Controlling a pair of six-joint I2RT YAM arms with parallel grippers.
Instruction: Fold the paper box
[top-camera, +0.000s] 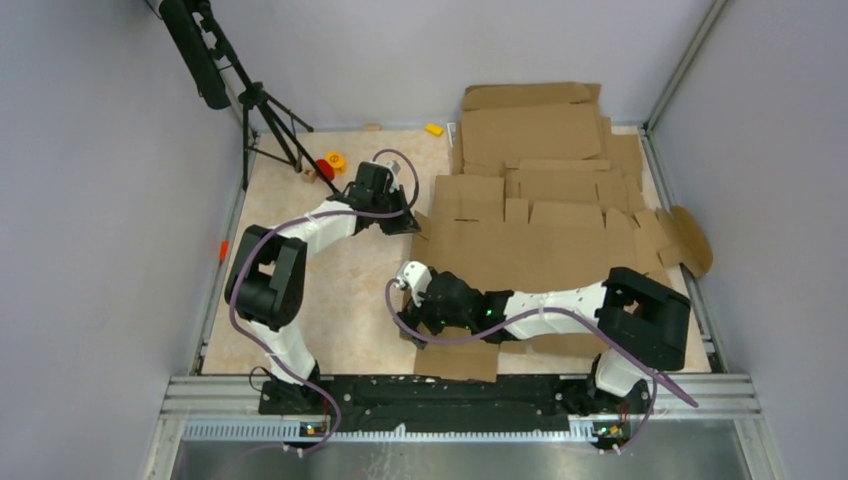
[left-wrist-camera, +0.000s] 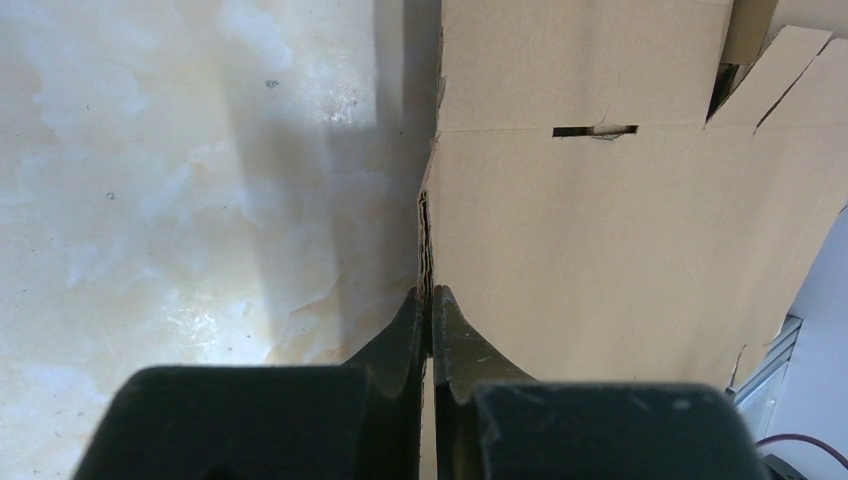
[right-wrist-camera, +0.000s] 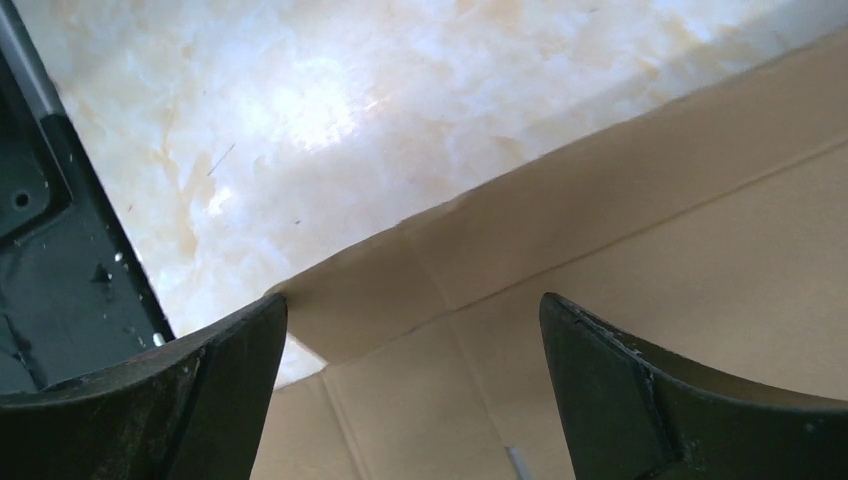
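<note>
The paper box is a large brown cardboard blank with creases and a small slit, lying flat across the right half of the table. My left gripper is at the blank's left edge. In the left wrist view the gripper is shut on that corrugated edge of the paper box. My right gripper hovers over the blank's near left corner. In the right wrist view it stands open, with a creased flap of the paper box below and nothing between its fingers.
More cardboard blanks are stacked at the back right, partly under the box. A black tripod stands at the back left beside small red and yellow toys. A yellow block lies by the back wall. Metal rails edge the table.
</note>
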